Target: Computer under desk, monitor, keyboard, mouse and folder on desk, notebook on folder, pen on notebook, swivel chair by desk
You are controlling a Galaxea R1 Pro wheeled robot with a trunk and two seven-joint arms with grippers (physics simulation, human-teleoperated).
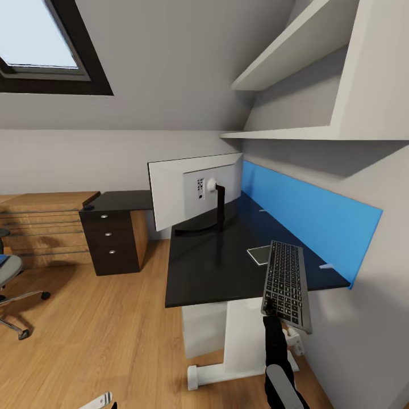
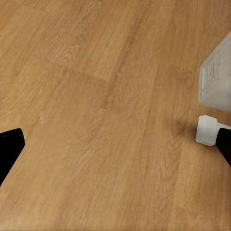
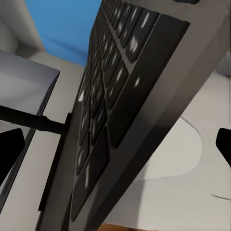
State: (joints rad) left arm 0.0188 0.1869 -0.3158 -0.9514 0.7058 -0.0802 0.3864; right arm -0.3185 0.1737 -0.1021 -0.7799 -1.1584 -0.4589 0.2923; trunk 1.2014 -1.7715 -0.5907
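Keyboard (image 1: 287, 284) at lower right of the head view, resting on the near right corner of the table (image 1: 210, 272) and jutting out over the near edge, tilted with its far end toward the blue back panel (image 1: 307, 213). Right gripper at its near short end, jaws wide open, not gripping it; black arm rising from the bottom edge below it. In the right wrist view, key rows (image 3: 110, 101) run steeply across the frame, seen from very close.

Likely light and stiff, a slim metal-looking frame that should not sag. If held at one end, though, leverage would be long and the smooth frame could pivot or slip between the pads. Safer hold probably nearer the middle of a long edge; keys best left unpressed.

Monitor (image 1: 193, 190) standing at frame centre, pale back toward the camera, round base on the black top. Free surface between stand and keyboard, apart from a small pale square object (image 1: 260, 254).

Left gripper (image 2: 115, 149) spread wide over bare wooden floor (image 2: 96, 96), holding nothing; vented corner of the computer (image 2: 215, 79) at right edge.
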